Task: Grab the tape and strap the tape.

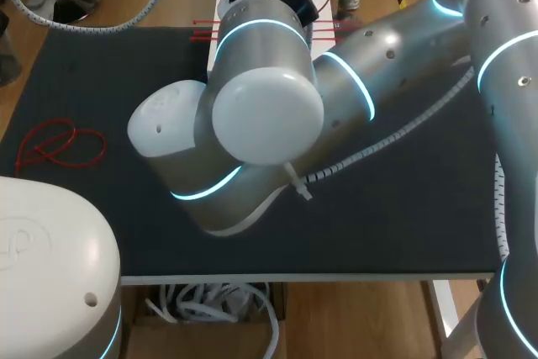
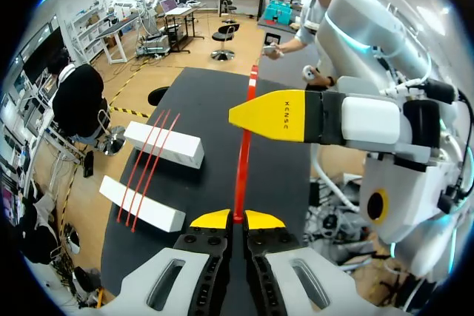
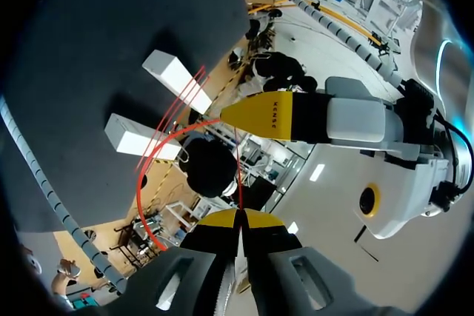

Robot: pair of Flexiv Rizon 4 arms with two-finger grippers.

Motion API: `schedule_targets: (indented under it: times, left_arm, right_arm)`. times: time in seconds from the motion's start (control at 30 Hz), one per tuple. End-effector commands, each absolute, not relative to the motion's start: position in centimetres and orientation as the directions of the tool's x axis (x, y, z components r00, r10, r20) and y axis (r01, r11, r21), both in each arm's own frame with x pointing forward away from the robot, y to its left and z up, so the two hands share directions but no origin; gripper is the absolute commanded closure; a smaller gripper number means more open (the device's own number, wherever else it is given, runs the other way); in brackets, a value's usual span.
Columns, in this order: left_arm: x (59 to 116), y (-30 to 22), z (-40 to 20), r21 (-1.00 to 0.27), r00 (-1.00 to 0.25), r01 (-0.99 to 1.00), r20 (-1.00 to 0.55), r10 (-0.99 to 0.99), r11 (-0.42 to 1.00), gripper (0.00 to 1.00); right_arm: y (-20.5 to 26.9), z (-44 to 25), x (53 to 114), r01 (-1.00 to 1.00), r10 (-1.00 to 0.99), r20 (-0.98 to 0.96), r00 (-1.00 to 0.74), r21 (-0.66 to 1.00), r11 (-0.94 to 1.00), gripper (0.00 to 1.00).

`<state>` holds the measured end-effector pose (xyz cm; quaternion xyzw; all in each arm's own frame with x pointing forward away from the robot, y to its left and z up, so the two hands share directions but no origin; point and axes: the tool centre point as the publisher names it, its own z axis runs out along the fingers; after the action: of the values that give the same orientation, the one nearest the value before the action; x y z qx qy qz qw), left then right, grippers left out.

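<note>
Two white blocks (image 2: 163, 144) lie side by side on the dark mat (image 1: 403, 208). Three thin red straps (image 2: 146, 172) rest across both of them, bridging the gap between.

The left gripper (image 2: 237, 220) has its yellow tips pressed together on another strap (image 2: 242, 160), which runs straight ahead of the fingers over the mat. The right gripper (image 3: 238, 218) is likewise clamped on a thin red line that rises from its tips and bends in a wide arc beside the blocks. I cannot tell whether both hold the same piece. In each wrist view one yellow finger of the other arm hangs close ahead of that view's own tips.

One loose red loop (image 1: 59, 145) lies on the mat's left part, well apart from the blocks.

From above, the right arm (image 1: 277, 115) stretches across the middle of the mat to its far edge. It partly hides the blocks and both grippers, and red ends stick out beside it. The left arm (image 1: 50, 250) fills the near left corner.
</note>
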<state>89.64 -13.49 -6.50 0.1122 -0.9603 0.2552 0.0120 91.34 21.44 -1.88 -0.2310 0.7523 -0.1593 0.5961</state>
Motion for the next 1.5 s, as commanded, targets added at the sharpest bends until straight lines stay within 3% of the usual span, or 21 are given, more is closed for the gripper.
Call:
schedule_targets:
  times: [0.03,1.5]
  left_arm:
    - [89.6,-13.5,-6.4,-0.484,-0.974,-0.222,0.08,-0.21,0.847,1.0]
    - [89.6,-13.5,-6.4,-0.484,-0.974,-0.222,0.08,-0.21,0.847,1.0]
  right_arm:
    - [21.7,-1.8,91.3,-0.158,-0.541,-0.821,-0.184,-0.519,0.84,1.0]
    - [21.7,-2.8,91.5,-0.144,-0.537,-0.816,-0.213,-0.517,0.844,1.0]
